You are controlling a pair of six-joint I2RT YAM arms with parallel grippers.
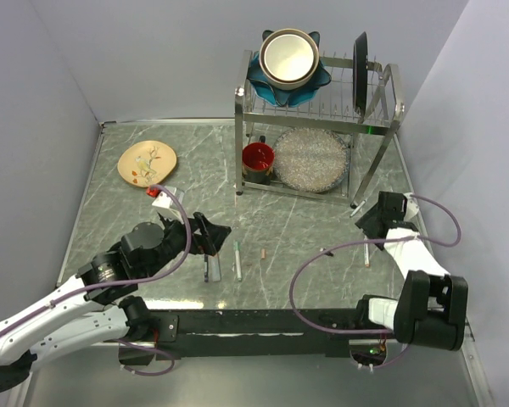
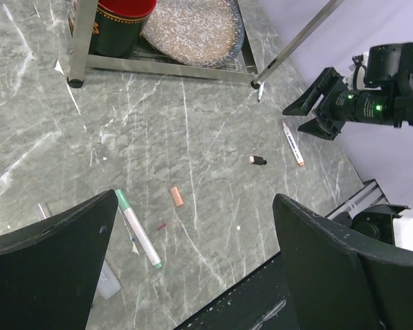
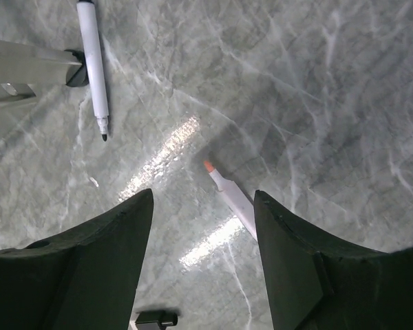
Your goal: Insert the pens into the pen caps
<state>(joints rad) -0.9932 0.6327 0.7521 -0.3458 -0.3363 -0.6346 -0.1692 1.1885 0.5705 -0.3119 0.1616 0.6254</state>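
The step in hand looks like the pick-up of an uncapped pen. The right gripper (image 3: 203,206) hangs over the orange-tipped pen (image 3: 232,196), which lies flat on the desk (image 1: 305,220) on the near side of the dish rack (image 1: 239,140), in front of the rack's right front foot. The jaws are spread with the pen between them, pinching nothing. The next move, as I judge it, calls for a straight descent and a close across the barrel behind the tip, leaving the orange end free to go into a cap. The salmon cap (image 2: 177,196) probably belongs to it. It lies near the rack's left front foot, well apart from the pen, so either the pen or the cap must be carried across. The left gripper (image 2: 196,199) hovers over that area with its jaws spread wide and empty. Below it is the green pen (image 2: 139,230), which seems to wear its teal cap already. A black cap (image 2: 257,160) lies in front of the rack's middle. A white pen with a black tip (image 3: 94,65) lies just beside the right front foot. That foot could crowd a later grasp, and the small loose caps may skid or tip when pushed.
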